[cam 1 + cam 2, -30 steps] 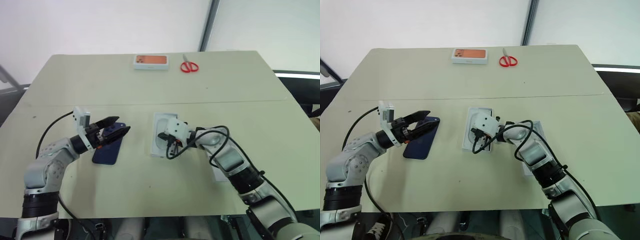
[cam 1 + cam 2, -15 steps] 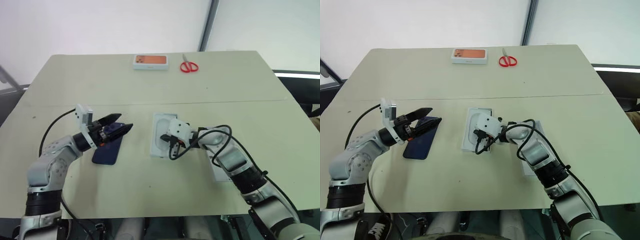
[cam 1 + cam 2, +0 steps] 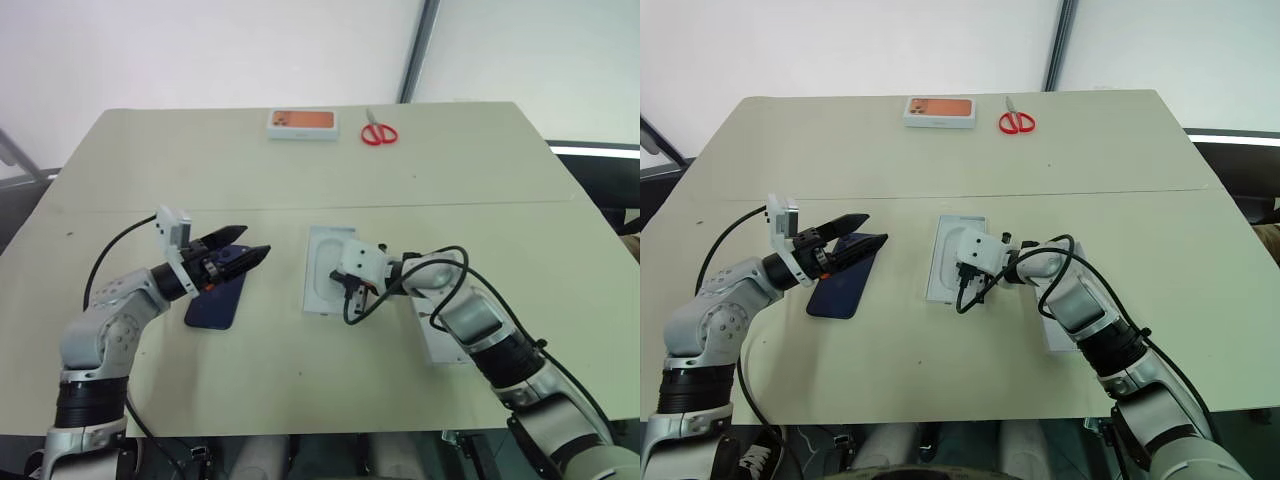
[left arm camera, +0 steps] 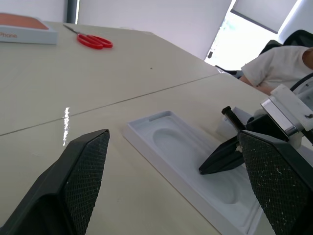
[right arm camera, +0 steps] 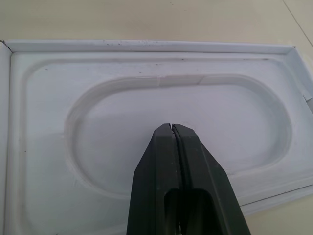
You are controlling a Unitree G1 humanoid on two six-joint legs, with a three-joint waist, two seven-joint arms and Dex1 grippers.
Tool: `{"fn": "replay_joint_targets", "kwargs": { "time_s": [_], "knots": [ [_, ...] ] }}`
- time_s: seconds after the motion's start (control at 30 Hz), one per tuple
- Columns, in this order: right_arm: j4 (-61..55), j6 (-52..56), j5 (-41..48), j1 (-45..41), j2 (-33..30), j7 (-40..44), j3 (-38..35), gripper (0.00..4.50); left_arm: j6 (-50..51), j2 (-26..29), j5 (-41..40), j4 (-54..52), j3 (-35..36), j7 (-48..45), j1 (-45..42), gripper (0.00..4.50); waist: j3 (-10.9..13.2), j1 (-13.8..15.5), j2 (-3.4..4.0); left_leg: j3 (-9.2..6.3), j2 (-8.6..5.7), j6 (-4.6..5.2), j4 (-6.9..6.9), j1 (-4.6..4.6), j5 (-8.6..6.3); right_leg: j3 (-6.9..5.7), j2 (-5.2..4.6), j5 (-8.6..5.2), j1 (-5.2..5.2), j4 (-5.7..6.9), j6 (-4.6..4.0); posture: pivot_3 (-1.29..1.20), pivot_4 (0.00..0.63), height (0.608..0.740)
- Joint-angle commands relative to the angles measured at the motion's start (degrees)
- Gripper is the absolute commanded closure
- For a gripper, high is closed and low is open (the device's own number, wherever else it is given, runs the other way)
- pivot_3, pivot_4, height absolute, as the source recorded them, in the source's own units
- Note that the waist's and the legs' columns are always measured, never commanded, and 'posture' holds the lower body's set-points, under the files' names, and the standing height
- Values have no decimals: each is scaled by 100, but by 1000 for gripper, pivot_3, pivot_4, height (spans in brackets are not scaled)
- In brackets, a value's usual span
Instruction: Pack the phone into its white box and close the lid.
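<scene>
Left eye view: phone (image 3: 217, 299) flat on table (image 3: 300, 180), under left gripper (image 3: 238, 252), fingers spread wide, empty. White tray with oval recess (image 3: 326, 282) at centre; right gripper (image 3: 352, 295) over its near end. Another white piece (image 3: 440, 335) beside right forearm.
Left wrist view: scissors (image 4: 94, 41), orange-topped box (image 4: 24, 28) at far edge.
Right wrist view: right fingers (image 5: 183, 161) pressed together, holding nothing, over oval recess.

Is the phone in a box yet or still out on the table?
Out. The phone lies flat on the bare table, under the open left gripper, apart from the white tray.
</scene>
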Motion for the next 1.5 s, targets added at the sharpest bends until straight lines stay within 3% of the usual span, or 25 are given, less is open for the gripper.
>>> {"fn": "replay_joint_targets", "kwargs": {
  "time_s": [0.03, 0.3, 0.5, 0.73, 0.9, 1.17, 1.5],
  "knots": [
    [-212, 130, 200, -11, 220, -14, -118, 4455, 3, 46, -133, -64, 93, 6, -55, 70, 0, -8, 0, 0, 0, 0, -1, 0, 0, 0, 0, 0, 1, 0, 0, 0, 150, 740],
    [-233, 20, 482, -169, 600, -315, -536, 4455, 658, 312, -333, 189, 250, 198, -159, 70, 1, -19, 0, 0, 1, 0, -2, -2, 0, 1, 2, 0, -5, 1, 0, 0, 150, 740],
    [-245, -28, 743, -408, 1109, -474, -598, 4455, 1710, 1083, -741, 823, 780, 259, -275, 70, 2, -62, 0, -1, 4, -1, -5, -2, 0, 2, 6, 0, -14, 3, 0, 0, 150, 740],
    [834, -369, -170, -943, 2007, -978, 501, 4455, 3106, 1976, -875, 1798, 716, -8, -311, 70, 2, -150, 1, 1, 3, -4, -11, -1, 2, 8, 8, -1, -39, 19, 0, 0, 150, 740],
    [1696, -3, -429, -1426, 2543, -820, 998, 4455, 3091, 2206, -599, 1943, 284, -428, -184, 70, 2, -158, 1, -1, 2, -9, -11, -3, 4, 11, 8, -2, -49, 36, -2, 0, 150, 740],
    [2006, 379, -598, -1573, 2764, -639, 1230, 4455, 2842, 2007, 12, 2524, -387, -519, -435, 70, -7, -149, 11, -3, 2, -16, -14, 5, 8, 13, 8, -2, -47, 40, -2, 0, 150, 740],
    [1986, 544, -671, -1531, 2829, -700, 1116, 4455, 3635, 1474, 17, 2312, -1023, -677, -583, 70, -45, -80, 49, -2, -6, -11, -14, 21, 5, 14, 2, -2, -30, 41, -2, 0, 150, 740]
  ]
}}
